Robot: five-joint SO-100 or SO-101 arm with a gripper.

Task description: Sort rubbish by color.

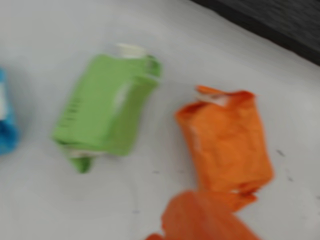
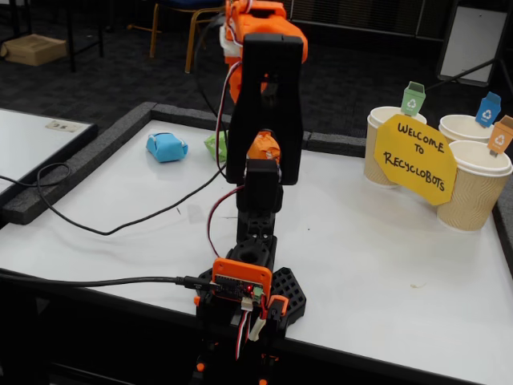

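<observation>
Approach step: the pincer (image 1: 200,220) (spread or pressed together, I cannot tell) hangs over the orange lump (image 1: 225,142), needing descent toward the surface (image 1: 150,210)

Three beige ribbed paper cups (image 2: 471,188) stand together at the far right of the white counter (image 2: 377,265) in the fixed view, carrying green (image 2: 413,98), blue (image 2: 488,108) and orange bin tags (image 2: 501,134). A yellow hand-lettered "Welcome to Recyclobots" sign (image 2: 414,158) leans against them. A brown cardboard box (image 2: 32,49) sits on the dark floor behind.
</observation>
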